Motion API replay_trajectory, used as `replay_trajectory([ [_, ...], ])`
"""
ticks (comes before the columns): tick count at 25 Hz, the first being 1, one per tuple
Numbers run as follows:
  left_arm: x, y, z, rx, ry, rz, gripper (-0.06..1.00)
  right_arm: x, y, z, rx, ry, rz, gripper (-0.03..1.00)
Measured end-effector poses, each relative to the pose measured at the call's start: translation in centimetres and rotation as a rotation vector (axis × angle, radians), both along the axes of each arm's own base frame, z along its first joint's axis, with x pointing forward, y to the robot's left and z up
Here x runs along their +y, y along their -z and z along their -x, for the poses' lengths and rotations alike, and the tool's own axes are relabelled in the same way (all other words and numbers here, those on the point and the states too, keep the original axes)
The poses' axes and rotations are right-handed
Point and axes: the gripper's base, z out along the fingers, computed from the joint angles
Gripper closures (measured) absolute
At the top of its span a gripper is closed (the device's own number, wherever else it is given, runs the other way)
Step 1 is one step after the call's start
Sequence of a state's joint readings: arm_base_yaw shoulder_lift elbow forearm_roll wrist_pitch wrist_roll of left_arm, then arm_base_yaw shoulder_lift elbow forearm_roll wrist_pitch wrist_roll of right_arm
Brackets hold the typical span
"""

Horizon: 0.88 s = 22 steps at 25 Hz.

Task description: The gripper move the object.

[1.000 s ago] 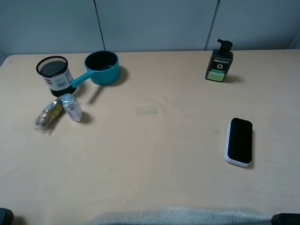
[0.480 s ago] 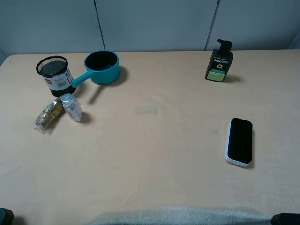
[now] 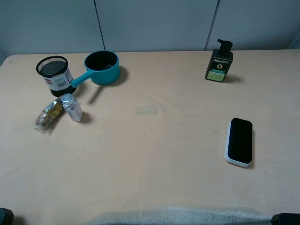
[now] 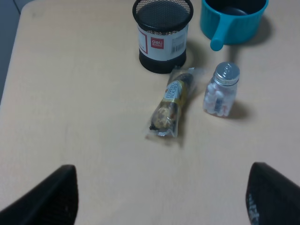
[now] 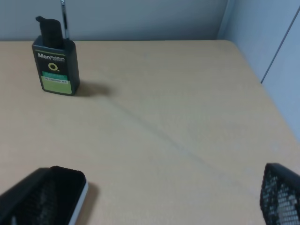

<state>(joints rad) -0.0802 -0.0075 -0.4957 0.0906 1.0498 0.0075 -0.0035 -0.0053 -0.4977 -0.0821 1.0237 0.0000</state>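
On the tan table [image 3: 154, 154] a black-and-white eraser block [image 3: 239, 141] lies at the right and a dark pump bottle [image 3: 219, 62] stands at the back right. At the left are a black mesh cup [image 3: 54, 75], a teal pot [image 3: 102, 67], a small pill bottle [image 3: 71, 107] and a wrapped snack [image 3: 48, 115]. My left gripper [image 4: 161, 201] is open and empty, short of the snack [image 4: 172, 102] and pill bottle [image 4: 221, 96]. My right gripper [image 5: 154, 201] is open and empty, with the eraser [image 5: 75, 185] by one fingertip [image 5: 23, 201].
The mesh cup [image 4: 162, 35] and teal pot [image 4: 233, 16] stand close behind the snack. The pump bottle [image 5: 55, 58] stands well beyond the right gripper. The table's right edge [image 5: 262, 84] meets a grey wall. A grey cloth strip [image 3: 178, 216] lies along the front edge.
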Motion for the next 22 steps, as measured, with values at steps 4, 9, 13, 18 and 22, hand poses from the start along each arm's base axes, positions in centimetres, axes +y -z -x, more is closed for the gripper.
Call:
replay_trajectory([
  [4, 0.00, 0.00, 0.00, 0.000, 0.000, 0.000, 0.15, 0.00, 0.00, 0.00, 0.000, 0.000, 0.000, 0.31],
  [9, 0.00, 0.00, 0.00, 0.000, 0.000, 0.000, 0.15, 0.00, 0.00, 0.00, 0.000, 0.000, 0.000, 0.31],
  [13, 0.00, 0.00, 0.00, 0.000, 0.000, 0.000, 0.15, 0.00, 0.00, 0.00, 0.000, 0.000, 0.000, 0.31],
  [18, 0.00, 0.00, 0.00, 0.000, 0.000, 0.000, 0.15, 0.00, 0.00, 0.00, 0.000, 0.000, 0.000, 0.31],
  [22, 0.00, 0.00, 0.00, 0.000, 0.000, 0.000, 0.15, 0.00, 0.00, 0.00, 0.000, 0.000, 0.000, 0.31],
])
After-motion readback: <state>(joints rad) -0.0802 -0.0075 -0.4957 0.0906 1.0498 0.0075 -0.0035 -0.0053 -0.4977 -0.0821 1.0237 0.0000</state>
